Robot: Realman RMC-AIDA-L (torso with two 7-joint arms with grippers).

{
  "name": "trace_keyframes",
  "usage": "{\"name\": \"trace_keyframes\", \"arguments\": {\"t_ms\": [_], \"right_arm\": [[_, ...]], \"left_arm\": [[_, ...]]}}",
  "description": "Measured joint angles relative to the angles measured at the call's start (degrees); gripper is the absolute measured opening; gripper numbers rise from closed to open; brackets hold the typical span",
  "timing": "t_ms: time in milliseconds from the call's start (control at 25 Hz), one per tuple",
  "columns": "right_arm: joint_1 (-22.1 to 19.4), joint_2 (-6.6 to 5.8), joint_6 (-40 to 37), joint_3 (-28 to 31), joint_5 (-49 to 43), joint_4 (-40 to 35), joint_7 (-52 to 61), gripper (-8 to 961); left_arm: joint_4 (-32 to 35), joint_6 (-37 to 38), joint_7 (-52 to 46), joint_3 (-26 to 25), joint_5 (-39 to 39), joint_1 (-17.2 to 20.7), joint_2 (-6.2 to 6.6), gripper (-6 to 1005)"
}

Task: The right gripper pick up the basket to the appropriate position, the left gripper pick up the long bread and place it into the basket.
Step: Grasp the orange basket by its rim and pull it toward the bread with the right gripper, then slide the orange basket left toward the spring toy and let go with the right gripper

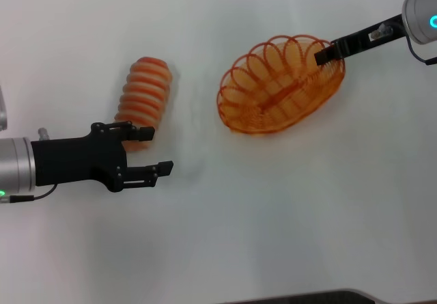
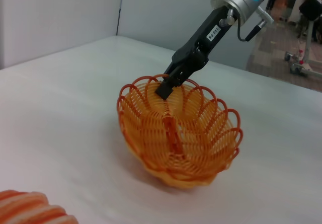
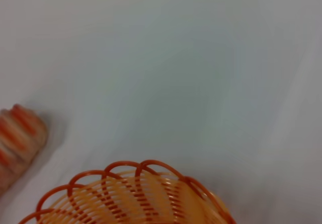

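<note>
Right gripper (image 1: pixel 326 54) is pinched on the far rim of the basket (image 1: pixel 276 89) — tips closed over the scalloped edge, basket tilted, low side on the table (image 1: pixel 273 215). Left gripper (image 1: pixel 151 152) is spread wide, holding nothing; the long bread (image 1: pixel 143 98) lies just beyond its upper finger, basket well off ahead. Risk: thin rim grip slips and the basket drops or swings — or the open fingers nudge the bread and roll it.

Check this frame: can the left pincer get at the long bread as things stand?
Probably yes. The left pincer is open right beside the long bread, nothing between them; the basket sits apart.
</note>
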Motion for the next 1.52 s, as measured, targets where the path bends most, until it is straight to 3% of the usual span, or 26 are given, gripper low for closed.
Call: {"name": "trace_keyframes", "arguments": {"t_ms": [480, 800, 1120, 1520], "right_arm": [[-1.42, 2.06, 0.15, 0.7, 5.75, -0.52, 3.79, 105], [-3.17, 2.32, 0.06, 2.14, 8.99, 0.15, 5.87, 106], [-5.71, 3.48, 1.88, 3.65, 11.69, 0.23, 6.48, 104], [-5.84, 3.82, 4.94, 3.34, 13.11, 3.35, 6.9, 107]], "left_arm": [[0.33, -2.29, 0.09, -0.16, -0.17, -0.01, -0.58, 762], [0.85, -2.92, 0.12, -0.12, -0.17, -0.26, -0.69, 762], [0.99, -3.38, 0.13, -0.01, -0.16, -0.34, -0.75, 761], [0.99, -4.05, 0.13, 0.1, -0.16, -0.34, -0.75, 762]]}}
